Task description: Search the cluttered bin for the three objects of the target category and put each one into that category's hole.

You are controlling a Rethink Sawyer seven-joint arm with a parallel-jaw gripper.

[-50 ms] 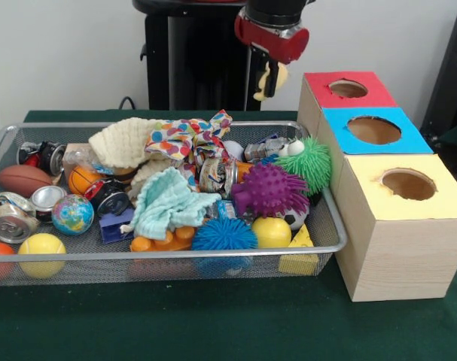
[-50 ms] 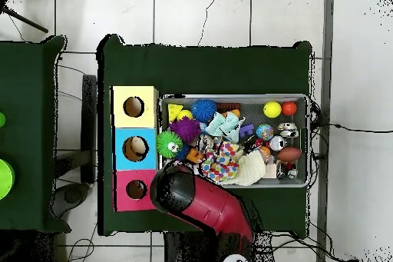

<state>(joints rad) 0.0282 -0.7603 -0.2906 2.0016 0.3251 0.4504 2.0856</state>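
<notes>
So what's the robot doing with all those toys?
The red arm's gripper is raised behind the mesh bin, near the red-topped box, holding something small and yellowish; what it is can't be told. The bin is full of balls, spiky toys, cans and cloths. Beside it stand three boxes with holes: red, blue and yellow.

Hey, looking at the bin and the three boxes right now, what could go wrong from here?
1. The claw seems to carry a small yellowish item above the bin's far edge, short of the red hole; a loose grip could drop it outside the box.
2. The cloths, like the mint cloth, cover other items, so targets may stay hidden.
3. The spiky purple ball and green ball sit tight together; grasping one could drag the other.
</notes>
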